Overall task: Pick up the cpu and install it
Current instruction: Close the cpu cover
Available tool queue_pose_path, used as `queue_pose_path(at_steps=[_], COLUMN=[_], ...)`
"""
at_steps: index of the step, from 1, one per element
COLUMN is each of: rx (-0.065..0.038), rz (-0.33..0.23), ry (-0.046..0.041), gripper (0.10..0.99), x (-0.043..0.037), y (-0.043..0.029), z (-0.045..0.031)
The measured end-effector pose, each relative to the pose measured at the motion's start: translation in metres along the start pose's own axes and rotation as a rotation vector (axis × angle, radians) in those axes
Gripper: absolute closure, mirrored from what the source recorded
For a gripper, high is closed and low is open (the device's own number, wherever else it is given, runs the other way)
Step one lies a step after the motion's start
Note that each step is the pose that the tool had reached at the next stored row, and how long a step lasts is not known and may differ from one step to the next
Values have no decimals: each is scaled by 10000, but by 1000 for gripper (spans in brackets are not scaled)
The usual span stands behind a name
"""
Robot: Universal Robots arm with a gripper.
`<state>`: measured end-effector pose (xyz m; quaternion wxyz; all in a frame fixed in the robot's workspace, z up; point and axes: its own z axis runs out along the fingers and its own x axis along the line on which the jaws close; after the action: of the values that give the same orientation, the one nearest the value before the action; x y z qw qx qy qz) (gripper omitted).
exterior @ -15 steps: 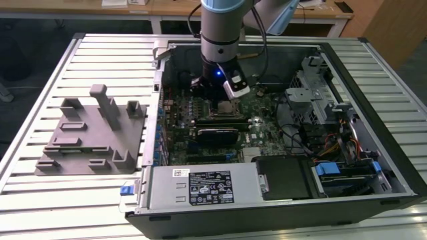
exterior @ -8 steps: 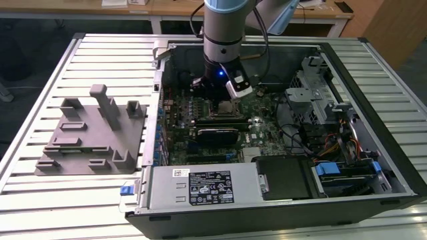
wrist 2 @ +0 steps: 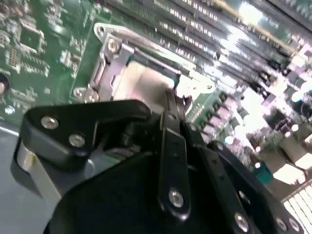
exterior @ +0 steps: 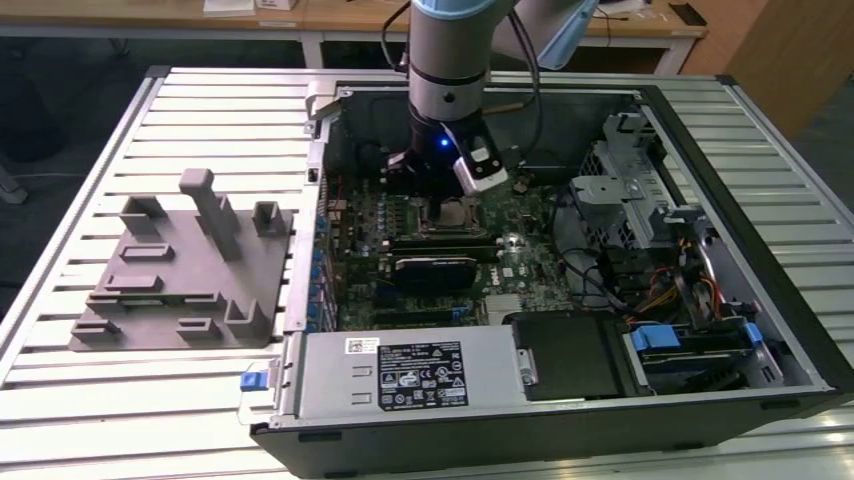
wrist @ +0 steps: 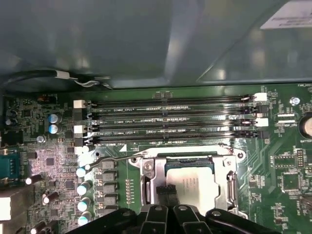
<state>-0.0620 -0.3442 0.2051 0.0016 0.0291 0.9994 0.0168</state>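
The cpu (wrist: 191,184) is lying flat in the motherboard socket (wrist: 146,171), just beside the tips of the claw (wrist: 166,193). The claw is hanging narrow, gripping nothing. In the exterior view the cpu is showing at about 5 o'clock from it.

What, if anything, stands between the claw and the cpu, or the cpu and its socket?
Nothing visible does. In the first wrist view the cpu lies inside the socket frame, with the claw right at its edge.

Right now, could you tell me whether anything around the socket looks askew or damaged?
Nothing stands out. The cpu lies inside the socket frame, its edges square with it in the first wrist view.
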Motion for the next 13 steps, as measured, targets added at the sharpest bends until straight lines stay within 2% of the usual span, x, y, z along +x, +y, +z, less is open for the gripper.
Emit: queue_pose_path(at_steps=[7, 13], rx=[0, -1], rz=[0, -1], ry=[0, 1], gripper=[980, 980], x=[0, -9], y=[5, 6], z=[-151, -160])
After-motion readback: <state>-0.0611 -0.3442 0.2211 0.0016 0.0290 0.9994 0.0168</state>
